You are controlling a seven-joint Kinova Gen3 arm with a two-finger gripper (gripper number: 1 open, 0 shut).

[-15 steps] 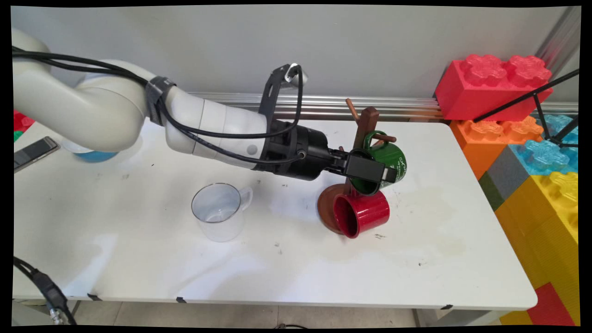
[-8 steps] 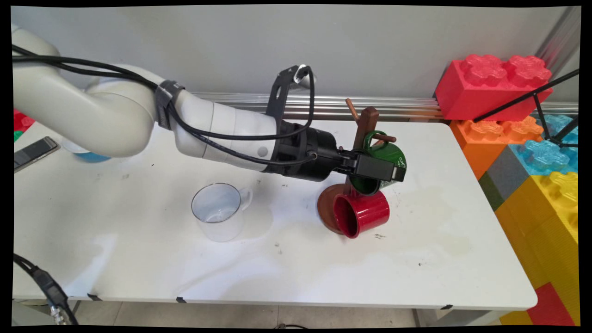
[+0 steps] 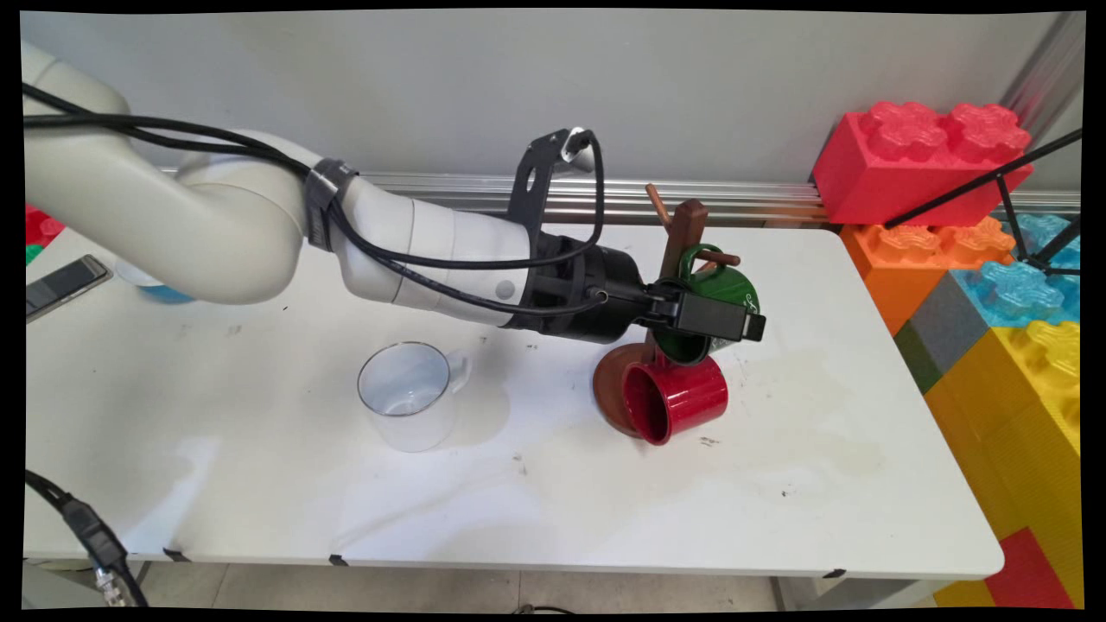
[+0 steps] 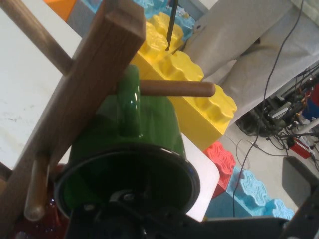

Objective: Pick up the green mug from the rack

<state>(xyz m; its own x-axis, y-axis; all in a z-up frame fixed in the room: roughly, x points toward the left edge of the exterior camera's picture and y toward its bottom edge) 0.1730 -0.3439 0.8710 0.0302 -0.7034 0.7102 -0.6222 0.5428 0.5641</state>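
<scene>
The black two-finger claw [image 3: 721, 321] grips the rim of a glossy green ceramic mug [image 3: 721, 294], whose handle hangs on a peg of the brown wooden mug tree [image 3: 683, 233]. Just below, a red mug [image 3: 683, 397].

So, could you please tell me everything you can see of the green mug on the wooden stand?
The green mug is glossy, dark green, seemingly glazed ceramic, with pale lettering on its side. It hangs by its loop handle from a peg of the wooden mug tree, tilted so its open mouth faces down and toward the arm. The hand is at its rim, one finger across the outside. Just below hangs a red mug.
</scene>
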